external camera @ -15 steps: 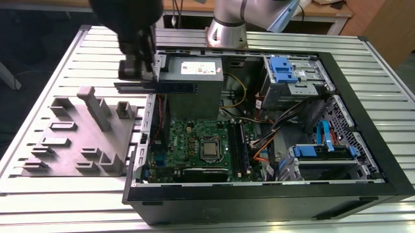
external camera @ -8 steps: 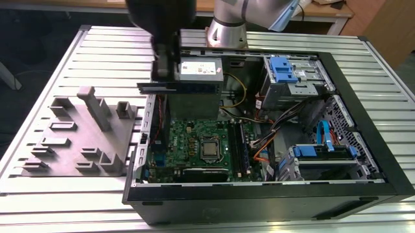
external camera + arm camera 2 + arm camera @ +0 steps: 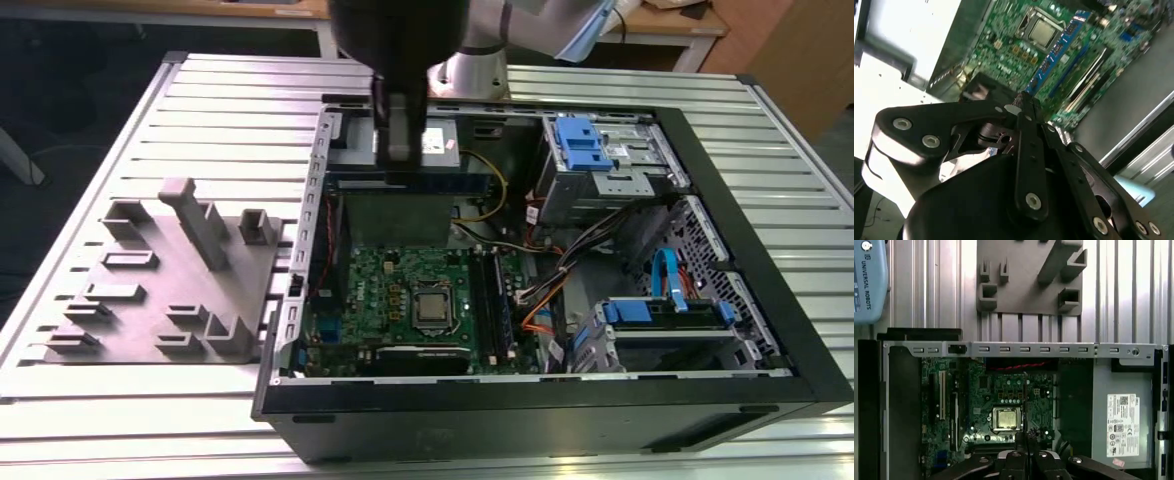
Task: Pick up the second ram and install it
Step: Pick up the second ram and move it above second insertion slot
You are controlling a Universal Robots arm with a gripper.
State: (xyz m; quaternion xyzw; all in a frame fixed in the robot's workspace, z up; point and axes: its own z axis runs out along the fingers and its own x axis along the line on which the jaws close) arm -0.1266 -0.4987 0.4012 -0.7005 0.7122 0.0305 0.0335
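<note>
Slatted aluminium worktop (image 3: 227, 100) is carrying an open black steel PC tower case (image 3: 534, 425) lying on its side. Its green motherboard (image 3: 387, 285) is facing up. I'm using the square silver CPU socket (image 3: 430, 310) as the reference.

Step in hand looks like transport; the pick-up reads as done. The black two-finger claw (image 3: 400, 172) is gripping the second ram (image 3: 447, 183), a long thin blue-green stick, near its middle. In the second wrist view the fingertips (image 3: 1021, 107) are pressing together on a thin edge.

The stick is hanging level in the air above the case, beyond the socket toward the arm's base end. As far as I can judge it isn't touching the board.

The grey plastic parts fixture (image 3: 160, 290) is sitting outside the case, well apart from the socket on the exterior view's left.

The narrow black memory slots (image 3: 489, 300) are lying just beside the socket on the exterior view's right, and they're running crosswise to the stick as held. So seating is calling for:
- roughly a quarter turn of the wrist
- a shift across to the slots
- the stick's edge lined up along one slot
- a straight, even press down

I can't tell which slot is free.
</note>
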